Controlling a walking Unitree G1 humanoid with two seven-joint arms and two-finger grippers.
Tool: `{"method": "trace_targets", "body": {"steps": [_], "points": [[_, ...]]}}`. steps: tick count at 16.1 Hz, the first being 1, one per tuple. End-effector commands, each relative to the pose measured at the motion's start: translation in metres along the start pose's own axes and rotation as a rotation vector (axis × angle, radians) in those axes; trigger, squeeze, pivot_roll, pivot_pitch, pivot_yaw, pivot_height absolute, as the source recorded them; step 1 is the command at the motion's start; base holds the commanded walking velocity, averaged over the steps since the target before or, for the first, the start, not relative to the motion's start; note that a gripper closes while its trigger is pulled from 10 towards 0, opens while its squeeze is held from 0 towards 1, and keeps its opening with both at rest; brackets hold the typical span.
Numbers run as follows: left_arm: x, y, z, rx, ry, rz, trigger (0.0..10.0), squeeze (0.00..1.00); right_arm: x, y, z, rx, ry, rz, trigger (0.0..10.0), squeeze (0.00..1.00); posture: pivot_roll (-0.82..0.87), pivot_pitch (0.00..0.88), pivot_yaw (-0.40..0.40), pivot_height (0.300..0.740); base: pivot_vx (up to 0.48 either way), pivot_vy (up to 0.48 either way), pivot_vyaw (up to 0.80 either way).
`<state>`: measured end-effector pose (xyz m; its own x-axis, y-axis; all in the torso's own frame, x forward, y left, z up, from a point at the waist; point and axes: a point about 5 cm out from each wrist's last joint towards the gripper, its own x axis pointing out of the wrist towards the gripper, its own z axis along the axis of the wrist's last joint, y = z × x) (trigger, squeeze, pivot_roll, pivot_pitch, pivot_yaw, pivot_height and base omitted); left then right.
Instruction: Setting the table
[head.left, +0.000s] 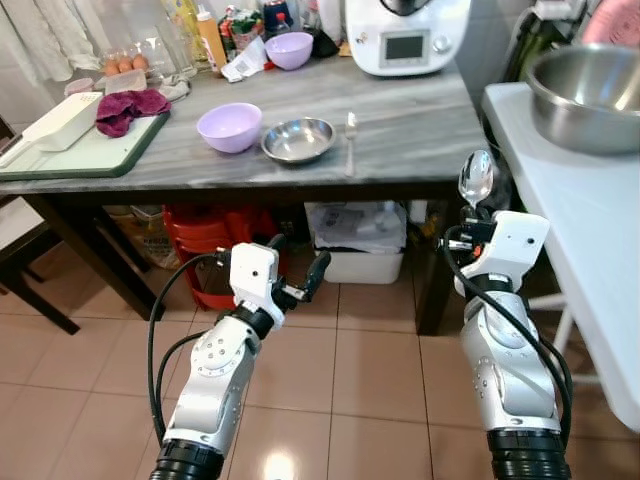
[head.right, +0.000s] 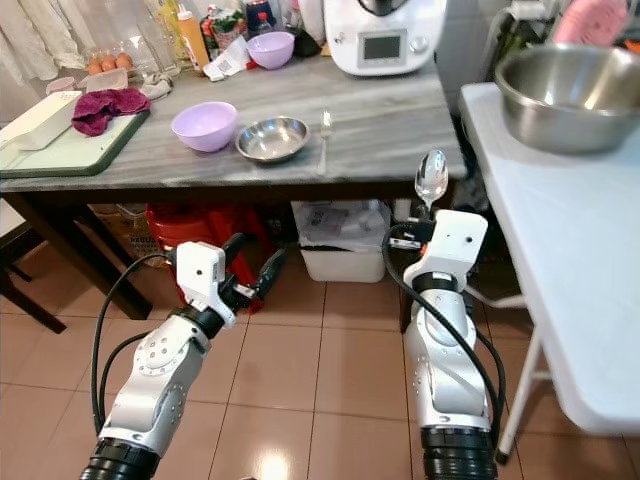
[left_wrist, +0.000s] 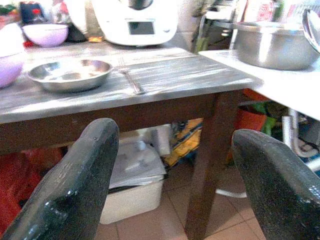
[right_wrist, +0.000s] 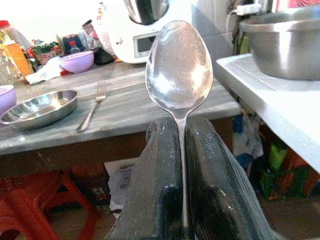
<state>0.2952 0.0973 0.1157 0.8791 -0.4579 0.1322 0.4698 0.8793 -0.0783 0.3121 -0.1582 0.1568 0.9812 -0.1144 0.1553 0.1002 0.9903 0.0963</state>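
Right gripper (head.left: 474, 222): fingers pressed together on the handle of a spoon (head.left: 475, 178), bowl end up, held off the table's near right corner.
Left gripper (head.left: 298, 272): fingers apart, holding nothing, low in front of the table over the tiled floor.
Table (head.left: 400, 130): grey marble top; a steel dish (head.left: 298, 139) sits mid-table with a fork (head.left: 351, 140) just to its right and a lilac bowl (head.left: 230, 127) to its left.
Step in hand: probably carrying the spoon to the place setting; it has not been laid down.
Next move: likely to reach the right arm forward and left over the table edge, tip the spoon flat, and release it beside the fork or dish without knocking either.
Hard to make out: most of the spoon handle is buried between the fingers; the white side table (head.left: 560, 200) and its big steel bowl (head.left: 590, 95) are cut off at the right.
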Motion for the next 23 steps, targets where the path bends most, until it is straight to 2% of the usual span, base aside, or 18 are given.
{"method": "trace_targets", "body": {"steps": [1, 23], "points": [[-0.0036, 0.008, -0.0005, 0.017, 0.01, 0.026, 10.0, 0.0, 0.0007, 0.0089, 0.0023, 0.005, -0.008, 0.029, 10.0, 0.0, -0.12, 0.103, 0.101, 0.74, 0.371, 0.0, 0.0], [-0.0058, 0.0079, -0.0014, 0.021, 0.022, 0.014, 10.0, 0.0, -0.0015, 0.0131, -0.0028, 0.011, 0.003, 0.036, 10.0, 0.0, -0.11, 0.106, 0.113, 0.74, 0.365, 0.0, 0.0]]}}
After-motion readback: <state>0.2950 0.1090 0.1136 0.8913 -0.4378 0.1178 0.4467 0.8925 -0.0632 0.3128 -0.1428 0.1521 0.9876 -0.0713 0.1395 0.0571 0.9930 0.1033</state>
